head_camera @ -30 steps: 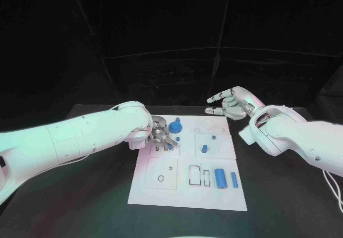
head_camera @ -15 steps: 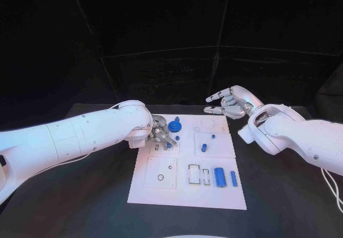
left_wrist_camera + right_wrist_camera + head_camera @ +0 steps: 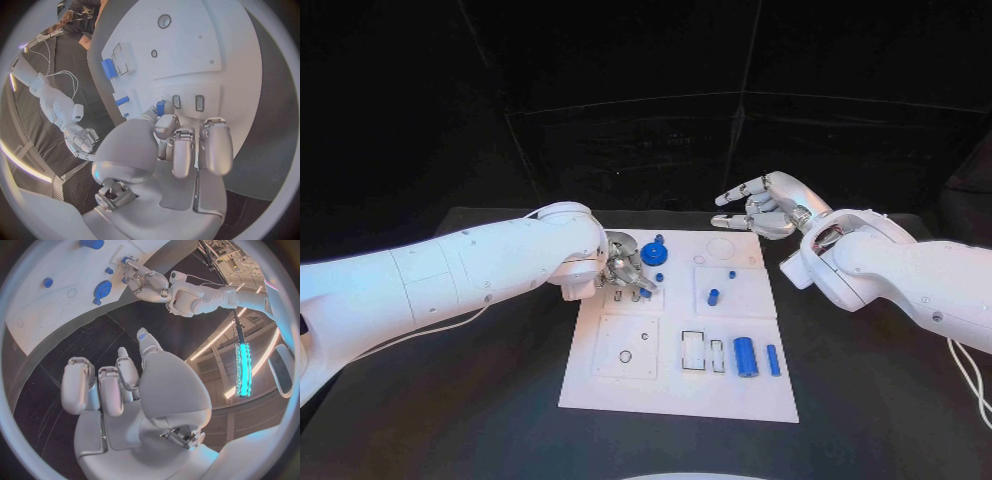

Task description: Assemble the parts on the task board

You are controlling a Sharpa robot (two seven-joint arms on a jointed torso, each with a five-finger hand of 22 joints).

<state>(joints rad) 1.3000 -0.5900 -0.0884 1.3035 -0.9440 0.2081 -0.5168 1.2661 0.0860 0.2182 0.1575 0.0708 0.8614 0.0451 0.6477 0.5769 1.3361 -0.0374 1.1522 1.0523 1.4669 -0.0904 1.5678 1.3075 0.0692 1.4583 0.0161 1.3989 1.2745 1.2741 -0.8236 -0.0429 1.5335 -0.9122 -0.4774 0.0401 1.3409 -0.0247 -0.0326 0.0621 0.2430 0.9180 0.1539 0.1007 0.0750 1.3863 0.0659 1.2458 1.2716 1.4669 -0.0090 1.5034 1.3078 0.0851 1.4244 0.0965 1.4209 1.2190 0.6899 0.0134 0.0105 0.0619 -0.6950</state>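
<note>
Black table (image 3: 473, 400), white board (image 3: 678, 390) in the middle. Left hand (image 3: 625, 268) down on board's far-left area beside the blue gear (image 3: 655, 254), fingers curled over a small blue part (image 3: 160, 107); grip unclear. Right hand (image 3: 764, 208) empty, mostly closed, hovering off far-right corner. Probably seating that part; next: align with slot, press straight down.

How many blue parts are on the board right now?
About 8 visible: gear, two small pegs and a small part by the left hand, two pegs mid-board, two cylinders at the near right. The hand may hide more.
</note>
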